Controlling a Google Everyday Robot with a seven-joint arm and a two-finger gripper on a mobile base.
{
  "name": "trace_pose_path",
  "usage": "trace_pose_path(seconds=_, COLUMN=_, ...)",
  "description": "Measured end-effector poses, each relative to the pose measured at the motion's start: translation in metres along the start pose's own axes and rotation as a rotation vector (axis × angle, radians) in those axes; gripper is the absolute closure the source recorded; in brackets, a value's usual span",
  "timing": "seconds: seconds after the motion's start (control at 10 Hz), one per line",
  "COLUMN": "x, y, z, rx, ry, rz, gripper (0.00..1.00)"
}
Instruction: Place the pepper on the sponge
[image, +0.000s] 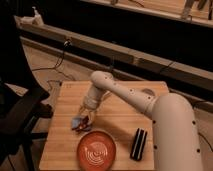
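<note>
The blue-grey sponge (76, 121) lies on the wooden table (120, 107), left of centre. A small dark-red pepper (82, 126) rests at the sponge's near right edge, touching or overlapping it. My gripper (87, 114) hangs at a slant from the white arm (125, 92), right over the sponge and pepper. Its tips are very close to the pepper; whether they touch it I cannot tell.
A round orange-red plate (96, 150) with white swirls sits at the front of the table, just below the sponge. A black ribbed block (138, 144) lies to its right. A dark chair (17, 107) stands off the left edge.
</note>
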Motion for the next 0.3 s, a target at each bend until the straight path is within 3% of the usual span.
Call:
trace_pose_path(seconds=0.1, x=-0.0038, y=-0.0029, z=0.0024, rx=-0.021, ry=0.000, rz=-0.029, gripper=0.52)
trace_pose_path(seconds=0.3, x=-0.0036, y=-0.0016, z=0.0040, rx=-0.044, ry=-0.005, rz=-0.042, gripper=0.57)
